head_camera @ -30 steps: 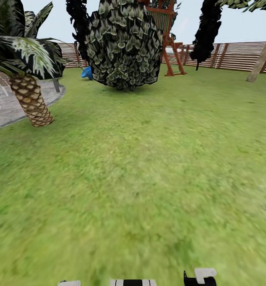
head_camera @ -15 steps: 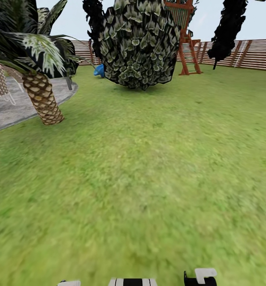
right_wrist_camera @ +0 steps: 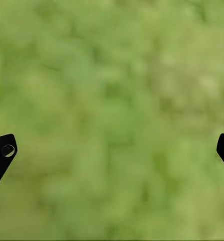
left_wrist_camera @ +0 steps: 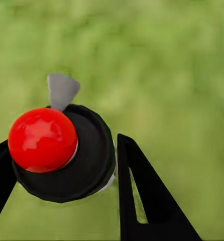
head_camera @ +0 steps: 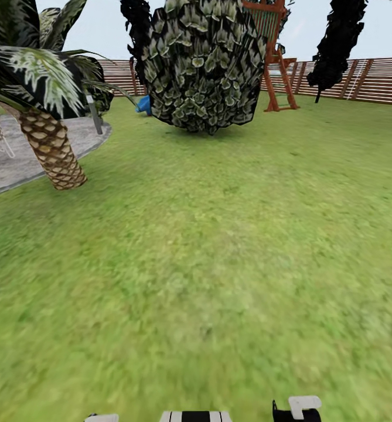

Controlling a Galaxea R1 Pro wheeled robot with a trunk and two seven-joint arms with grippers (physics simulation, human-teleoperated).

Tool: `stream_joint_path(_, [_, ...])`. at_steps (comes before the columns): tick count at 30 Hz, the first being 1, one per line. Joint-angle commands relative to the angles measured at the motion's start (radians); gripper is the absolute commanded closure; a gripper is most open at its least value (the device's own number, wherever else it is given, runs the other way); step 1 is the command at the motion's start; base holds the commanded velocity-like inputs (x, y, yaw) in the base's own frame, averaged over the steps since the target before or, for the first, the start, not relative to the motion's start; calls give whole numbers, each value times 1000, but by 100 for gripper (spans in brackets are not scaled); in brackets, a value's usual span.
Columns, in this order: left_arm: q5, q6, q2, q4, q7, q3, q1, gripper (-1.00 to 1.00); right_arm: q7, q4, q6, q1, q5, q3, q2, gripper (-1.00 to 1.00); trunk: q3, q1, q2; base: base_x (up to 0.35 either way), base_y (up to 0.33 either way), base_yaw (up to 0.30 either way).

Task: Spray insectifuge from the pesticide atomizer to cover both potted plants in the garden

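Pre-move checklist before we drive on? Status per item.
1. Left gripper load: round black object with a red top sits between the fingers, which look closed on it. Ok.
2. Is that object the sprayer? It is seen end-on. Cannot tell.
3. Right gripper: open wide, with blurred grass between the fingers. Ok.
4. Potted plants located: the head view gives lawn, a palm, a big bush, a play tower and a fence. Not ok.
5. Path ahead: open grass up to the bush. Ok.
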Motion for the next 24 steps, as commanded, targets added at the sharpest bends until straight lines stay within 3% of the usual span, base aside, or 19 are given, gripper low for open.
stream_joint_path(1, [-3, -4, 0, 1, 0, 5, 0, 100, -3, 0, -3, -1, 9, -8, 0, -100, -1, 0, 0, 339, -124, 0])
stream_joint_path(8, [-3, -4, 0, 1, 0, 5, 0, 100, -4, -2, -14, -1, 5, -11, 1, -100, -1, 0, 0, 339, -125, 0])
stream_joint_path(14, [-3, -4, 0, 1, 0, 5, 0, 100, -5, 3, -116, -1, 2, -11, -2, -100, -1, 0, 0, 339, -126, 0])
stream_joint_path(24, [-3, -4, 0, 1, 0, 5, 0, 100, -4, 4, -124, -1, 3, -10, -1, -100, -1, 0, 0, 339, -126, 0])
